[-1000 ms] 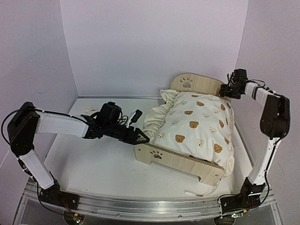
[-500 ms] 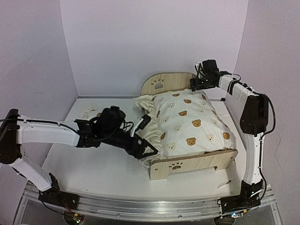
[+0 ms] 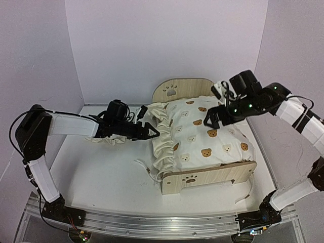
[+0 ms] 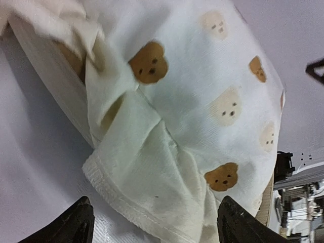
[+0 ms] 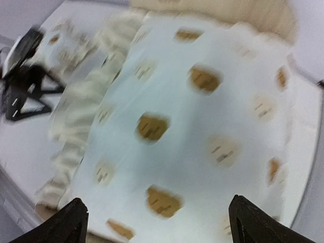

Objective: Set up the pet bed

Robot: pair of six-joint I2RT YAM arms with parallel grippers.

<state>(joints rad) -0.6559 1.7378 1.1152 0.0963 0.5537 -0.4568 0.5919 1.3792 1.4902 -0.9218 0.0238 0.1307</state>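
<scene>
The pet bed [image 3: 208, 177] stands right of the middle, its paw-print headboard [image 3: 174, 90] at the back and its footboard toward me. A cream bear-print cushion [image 3: 202, 134] covers its base. My left gripper [image 3: 150, 132] is open beside the cushion's ruffled left edge. In the left wrist view that ruffle [image 4: 147, 167] lies just ahead of the open left gripper [image 4: 157, 225], with nothing pinched. My right gripper [image 3: 214, 117] hovers open above the cushion's back half. The right wrist view is blurred and shows the bear-print cushion [image 5: 192, 126] below the right gripper [image 5: 163, 225].
A small cream cloth piece [image 3: 112, 139] lies under my left forearm. White tie strings trail off the bed at its left [image 3: 144, 167] and at its front right corner [image 3: 248, 191]. Walls close in the table at the back and on both sides.
The bed was swung round to face me, then stayed put. My right gripper left the headboard and came over the cushion. My left gripper drew back from the footboard corner. Both opened wider.
</scene>
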